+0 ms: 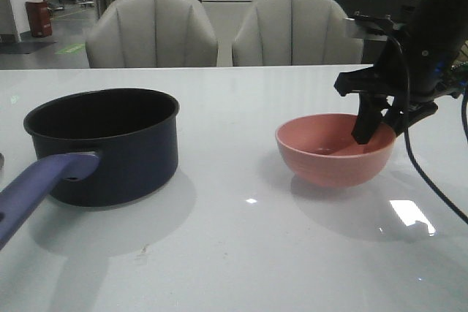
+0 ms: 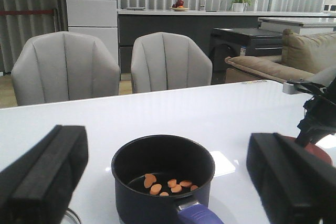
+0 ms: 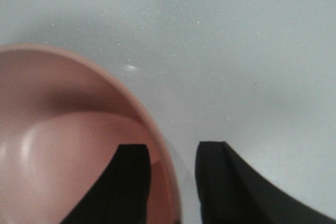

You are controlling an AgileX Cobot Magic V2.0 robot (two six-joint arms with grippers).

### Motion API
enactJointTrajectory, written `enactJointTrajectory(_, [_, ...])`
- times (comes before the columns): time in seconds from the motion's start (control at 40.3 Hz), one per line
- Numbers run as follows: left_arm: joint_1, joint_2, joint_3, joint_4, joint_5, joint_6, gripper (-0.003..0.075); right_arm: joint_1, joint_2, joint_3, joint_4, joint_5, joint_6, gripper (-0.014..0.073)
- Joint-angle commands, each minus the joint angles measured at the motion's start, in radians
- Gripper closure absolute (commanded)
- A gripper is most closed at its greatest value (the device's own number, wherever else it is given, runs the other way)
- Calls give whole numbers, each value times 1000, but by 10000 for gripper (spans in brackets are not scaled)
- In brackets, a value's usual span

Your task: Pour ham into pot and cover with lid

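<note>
The dark navy pot (image 1: 117,158) stands on the left of the white table, its purple-blue handle (image 1: 36,184) pointing toward the front edge. Several orange-pink ham pieces (image 2: 168,184) lie on the bottom of the pot (image 2: 157,205). My left gripper (image 2: 165,148) hovers wide open on the handle side of the pot, holding nothing. At the right, the pink bowl (image 1: 329,162) rests on the table and looks empty (image 3: 63,145). My right gripper (image 1: 379,131) is open astride the bowl's right rim (image 3: 172,148), one finger inside, one outside. Of the lid, only a thin curved edge (image 2: 71,217) shows.
Two grey chairs (image 1: 153,31) stand behind the table's far edge. The right arm's cable (image 1: 424,173) hangs down to the table right of the bowl. Bare tabletop (image 1: 234,180) lies between pot and bowl.
</note>
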Motion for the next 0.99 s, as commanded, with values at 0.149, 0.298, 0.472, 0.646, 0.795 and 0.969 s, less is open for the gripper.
enactJointTrajectory(0.149, [-10,6,-26,-3,-78,-4,64,-4,-152,-33,-56,1,0,181])
enactJointTrajectory(0.298, [-10,6,-26,-3,-78,-4,64,-4,-280,-33,-89,36,0,183])
enactJointTrajectory(0.472, [-10,6,-26,-3,-78,-4,64,10,-480,-4,-89,16,0,183])
enactJointTrajectory(0.646, [-10,6,-26,-3,-78,-4,64,46,-709,138,-89,-154,0,183])
enactJointTrajectory(0.795, [-10,6,-26,-3,-87,-4,64,84,-902,305,-89,-327,0,183])
enactJointTrajectory(0.969, [-10,6,-26,-3,-88,-4,64,90,-1101,514,-88,-416,1,183])
